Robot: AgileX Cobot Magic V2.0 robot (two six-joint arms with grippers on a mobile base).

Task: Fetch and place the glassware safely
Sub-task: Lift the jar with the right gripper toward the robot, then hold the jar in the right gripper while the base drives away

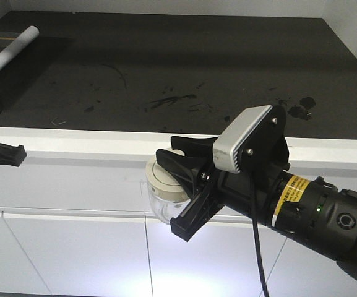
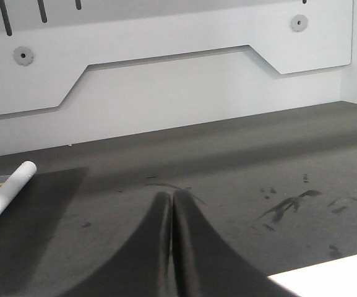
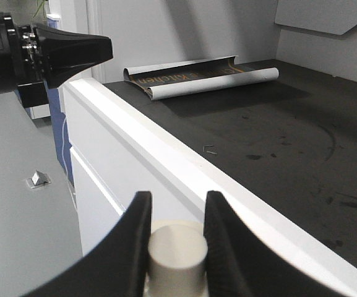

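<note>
right gripper (image 1: pixel 177 189) fingers clamped on the lid knob (image 3: pixel 177 253) of the jar (image 1: pixel 164 209). jar hangs lid-up on the near side of the counter edge (image 1: pixel 91 141), below the dark top (image 1: pixel 166 62); likely needs lifting up and farther in. left gripper (image 2: pixel 172 207) fingers together, empty, off to the left.

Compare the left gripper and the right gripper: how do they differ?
The right gripper is shut on the glass jar's lid knob; the left gripper is shut on nothing. The right gripper's fingers stand apart around the knob; the left gripper's touch. Both are black.
</note>
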